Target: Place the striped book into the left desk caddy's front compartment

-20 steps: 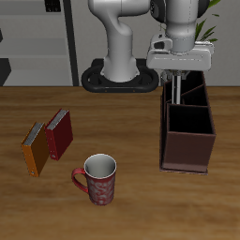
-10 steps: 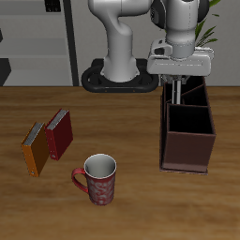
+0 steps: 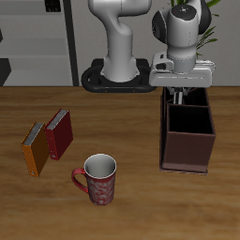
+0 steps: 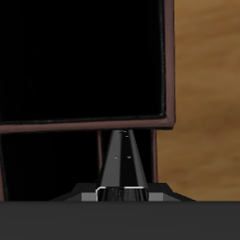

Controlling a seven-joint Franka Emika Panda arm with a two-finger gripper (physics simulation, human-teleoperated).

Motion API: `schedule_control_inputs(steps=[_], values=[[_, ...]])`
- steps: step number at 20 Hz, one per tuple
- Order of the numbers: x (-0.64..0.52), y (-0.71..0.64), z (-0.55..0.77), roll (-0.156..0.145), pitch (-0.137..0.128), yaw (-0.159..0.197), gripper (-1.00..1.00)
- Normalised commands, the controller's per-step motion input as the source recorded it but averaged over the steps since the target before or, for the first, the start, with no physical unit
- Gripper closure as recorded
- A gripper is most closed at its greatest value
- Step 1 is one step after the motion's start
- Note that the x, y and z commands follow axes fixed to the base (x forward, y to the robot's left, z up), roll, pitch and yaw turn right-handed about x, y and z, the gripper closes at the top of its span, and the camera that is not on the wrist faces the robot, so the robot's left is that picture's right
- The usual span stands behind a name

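My gripper [image 3: 180, 88] hangs over the back part of the left desk caddy [image 3: 187, 141], a dark reddish-brown open-topped box with inner dividers. It is shut on the striped book [image 4: 122, 157], which shows edge-on in the wrist view as a thin dark grey strip between the fingers [image 4: 103, 192]. The book hangs down into the narrower of the two small compartments. The caddy's big compartment [image 4: 84, 56] lies open and dark beyond a cross divider. In the exterior view the book is mostly hidden against the dark caddy.
A red book [image 3: 59, 134] and an orange book [image 3: 35, 148] stand side by side at the far side of the table from the caddy. A patterned mug [image 3: 97, 176] stands near the table's front edge. The robot's base [image 3: 117, 75] is behind.
The gripper has moved down and a little sideways over the caddy with the book still in it. The books and the mug have not moved.
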Motion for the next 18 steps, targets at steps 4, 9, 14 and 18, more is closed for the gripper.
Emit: schedule_control_inputs(steps=[4, 9, 14, 18], values=[[0.03, 0.06, -0.14, 0.026, 0.028, -0.010, 1.00], [-0.04, -0.05, -0.04, 0.022, 0.026, -0.004, -1.00], [0.03, -0.14, 0.02, -0.026, 0.021, -0.012, -1.00], [0.03, -0.11, 0.05, -0.006, -0.003, -0.007, -1.00]])
